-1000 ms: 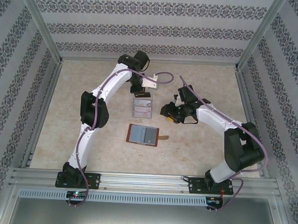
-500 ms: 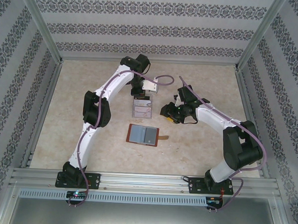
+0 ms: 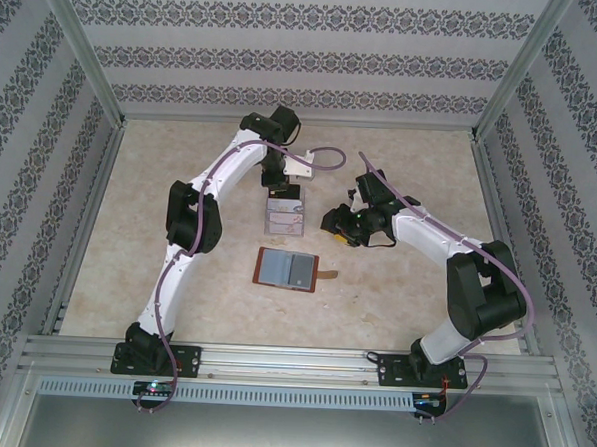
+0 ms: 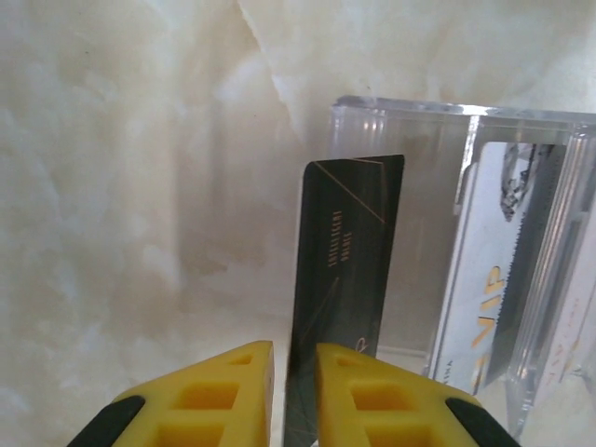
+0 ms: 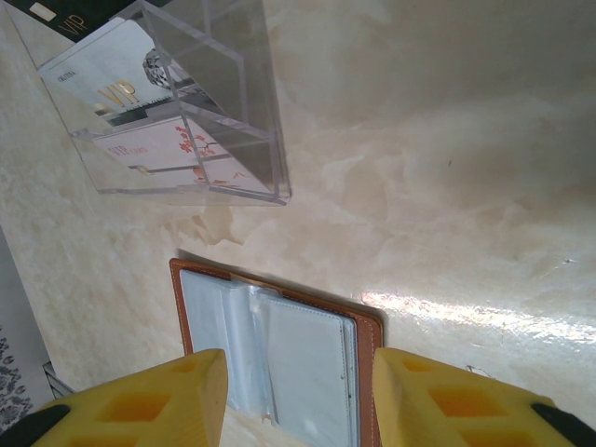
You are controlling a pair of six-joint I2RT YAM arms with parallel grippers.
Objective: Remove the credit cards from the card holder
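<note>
now letting go of the dark card edge-on with the left gripper, yellow fingers parting around its near short end and gripping nothing else. pointing the card's long axis straight away from the fingers, its far end reaching over the left slot of the clear tray; not telling whether already inside that slot or just above it. sharing the tray with a pale vip card in the next slot and a flowered card beside that. hovering the right gripper, fingers wide apart and empty, behind and to the right of the open wallet lying flat on the table just on the near side of the tray. judging the wallet's grey-blue pockets to be emptied, though not telling for sure through the clear sleeves. counting the left arm as the nearer one to the tray, with the right arm off to the tray's right side. probably needing only to finish parting the fingers and then back the gripper away; risking a tilt against the slot wall if letting go too high.
</note>
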